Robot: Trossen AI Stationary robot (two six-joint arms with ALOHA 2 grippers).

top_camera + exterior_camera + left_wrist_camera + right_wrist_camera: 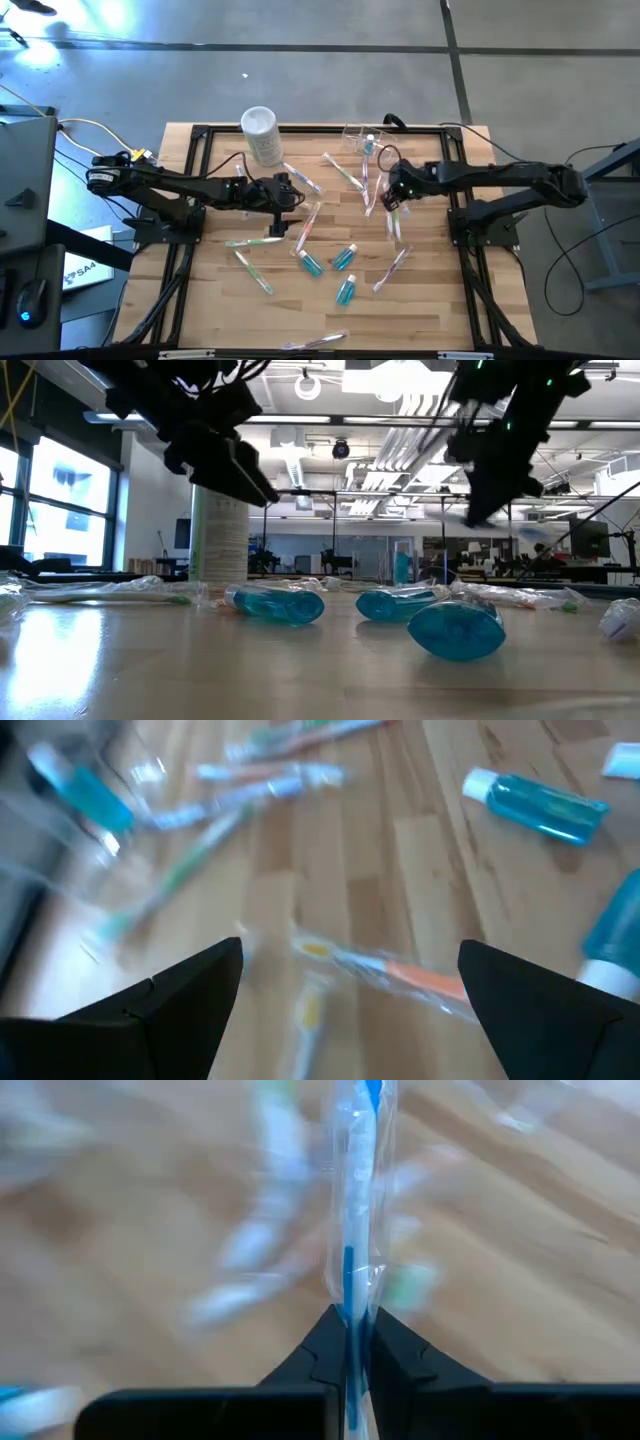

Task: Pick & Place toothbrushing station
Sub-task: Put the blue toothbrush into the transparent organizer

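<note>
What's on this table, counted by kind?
blue bottles: 4, one standing in the clear holder
wrapped toothbrushes: about 13 (some overlap), one gripped by the right claw
clear holder: 1
white cylindrical container: 1
Total: about 19

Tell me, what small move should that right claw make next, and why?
Probably carry its catch left toward the open left claw, to hand it over. The right claw is shut on a blue toothbrush in a clear wrapper, lifted off the wood. The left claw hangs open over other brushes.
</note>
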